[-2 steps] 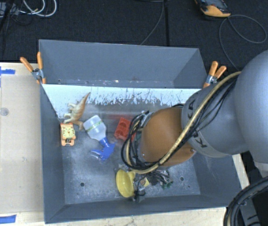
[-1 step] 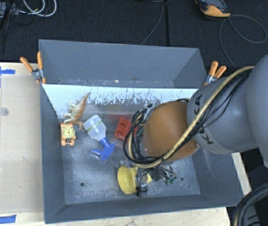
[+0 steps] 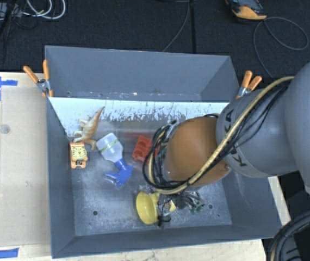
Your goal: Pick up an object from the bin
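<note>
The arm [image 3: 285, 129] bends in from the right, its orange-covered wrist tipped down over the bin's [image 3: 138, 64] front floor. The gripper [image 3: 166, 206] sits just beside a yellow round thing [image 3: 146, 206]. Whether it is open or closed, I cannot tell.

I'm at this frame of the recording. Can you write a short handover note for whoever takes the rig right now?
Claw: low at the near side of the bin, under the arm's orange cover, right beside a yellow round thing. I cannot see whether it has hold of it.
Other things: red block mid-bin; clear bottle, blue piece, tan dinosaur and small orange toy to the left.
Done: nothing lifted out yet.
Left: confirm a grasp, then lift the thing clear.
</note>
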{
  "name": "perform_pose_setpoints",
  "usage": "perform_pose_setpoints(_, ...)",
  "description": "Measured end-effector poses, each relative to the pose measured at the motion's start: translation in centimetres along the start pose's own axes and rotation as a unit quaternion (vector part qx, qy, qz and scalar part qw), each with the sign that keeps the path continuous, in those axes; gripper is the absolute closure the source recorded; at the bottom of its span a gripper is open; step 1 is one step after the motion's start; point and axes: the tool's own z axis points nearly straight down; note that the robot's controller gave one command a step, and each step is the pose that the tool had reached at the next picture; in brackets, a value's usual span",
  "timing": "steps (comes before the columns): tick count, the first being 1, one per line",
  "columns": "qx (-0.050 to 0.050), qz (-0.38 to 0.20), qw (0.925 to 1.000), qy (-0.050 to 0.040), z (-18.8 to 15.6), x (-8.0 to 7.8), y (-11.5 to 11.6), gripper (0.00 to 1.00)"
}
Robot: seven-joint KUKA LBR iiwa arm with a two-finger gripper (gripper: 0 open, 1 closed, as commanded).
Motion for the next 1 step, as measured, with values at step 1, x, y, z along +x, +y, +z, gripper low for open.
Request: perform_pose_setpoints(1,-0.001,0.001,1.0000,0.0004,-9.83,-0.23,0.57,1.00)
